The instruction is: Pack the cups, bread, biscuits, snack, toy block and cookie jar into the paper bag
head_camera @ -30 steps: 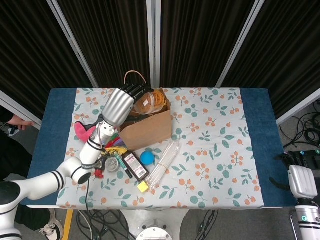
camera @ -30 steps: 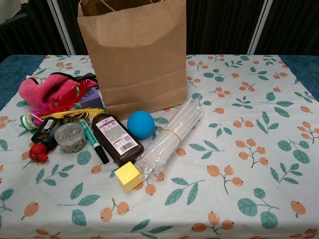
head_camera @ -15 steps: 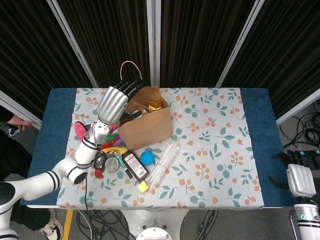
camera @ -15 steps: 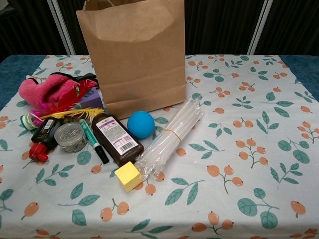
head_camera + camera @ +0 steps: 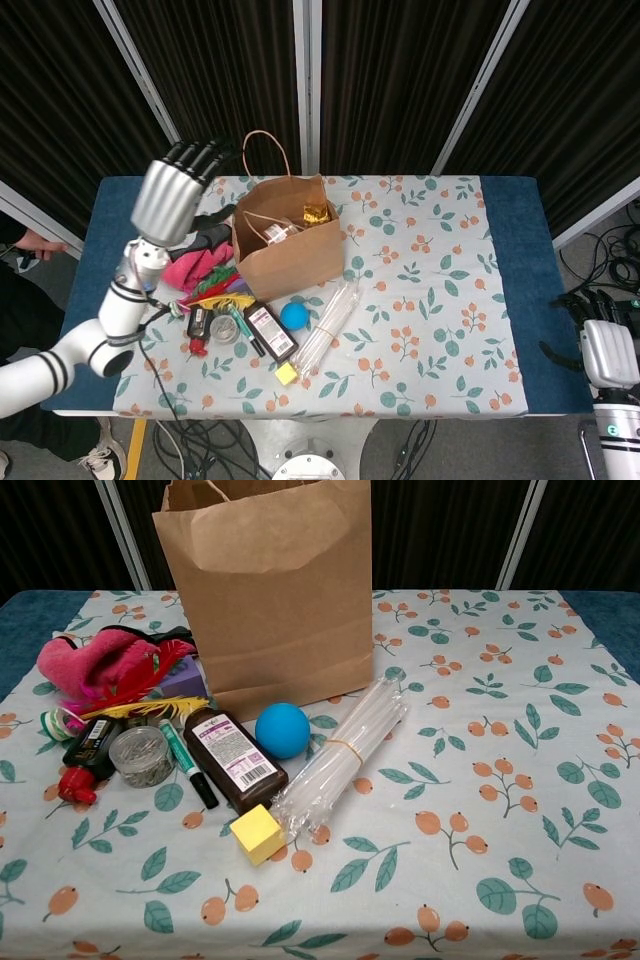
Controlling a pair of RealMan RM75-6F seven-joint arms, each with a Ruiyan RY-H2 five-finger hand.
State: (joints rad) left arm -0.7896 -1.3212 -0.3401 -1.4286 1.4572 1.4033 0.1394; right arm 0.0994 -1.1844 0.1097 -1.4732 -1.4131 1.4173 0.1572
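Now the left hand (image 5: 170, 195) hangs above the bench's (image 5: 440, 300) left end, beside the bag (image 5: 290, 245), fingers loosely extended and nothing in them; only the head view shows it. The right hand (image 5: 608, 352) sits off the bench's right edge, and it is open. The bag stands upright and open, with a jar (image 5: 268, 232) and a gold-wrapped item (image 5: 316, 213) visible inside, so packing looks well along. Judging by that, the step in hand is a reach for the next piece. Left out in front of the bag: a banded bundle of clear plastic straws lying on its side, and the block (image 5: 257, 833), touching the bundle's near end. A ball (image 5: 282, 729), bottle (image 5: 235, 759) and pink cloth (image 5: 85, 665) lie close by, none of them on the list. The next move calls for lowering the empty hand past that clutter to close on the block
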